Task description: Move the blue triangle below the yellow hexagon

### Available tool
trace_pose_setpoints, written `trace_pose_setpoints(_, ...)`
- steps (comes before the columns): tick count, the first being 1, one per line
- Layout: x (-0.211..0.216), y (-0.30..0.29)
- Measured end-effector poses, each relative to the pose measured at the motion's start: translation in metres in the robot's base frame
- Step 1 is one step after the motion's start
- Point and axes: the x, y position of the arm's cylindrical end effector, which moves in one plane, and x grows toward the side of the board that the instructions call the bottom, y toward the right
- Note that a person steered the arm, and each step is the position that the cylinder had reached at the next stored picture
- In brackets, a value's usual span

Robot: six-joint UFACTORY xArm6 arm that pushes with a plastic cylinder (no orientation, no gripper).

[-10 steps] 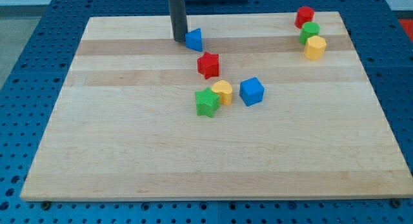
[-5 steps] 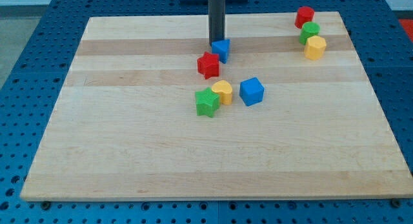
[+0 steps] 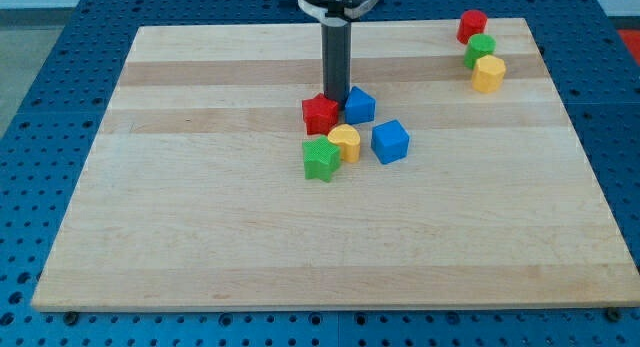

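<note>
The blue triangle sits near the board's middle, just to the right of the red star. My tip is right behind them, wedged at the top of the gap between the two blocks. The yellow hexagon stands far off at the view's upper right, below the green block and the red block.
A yellow heart, a green star and a blue cube cluster just below the red star and blue triangle. The wooden board lies on a blue perforated table.
My tip moved right and then down the view, pushing the blue triangle from the upper left of the red star to its right side. The red star shifted slightly down.
</note>
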Motion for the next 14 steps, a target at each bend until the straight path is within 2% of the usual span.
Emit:
trace_pose_setpoints(2, 0.013, 0.013)
trace_pose_setpoints(5, 0.036, 0.068)
trace_pose_setpoints(9, -0.016, 0.080)
trace_pose_setpoints(14, -0.009, 0.173)
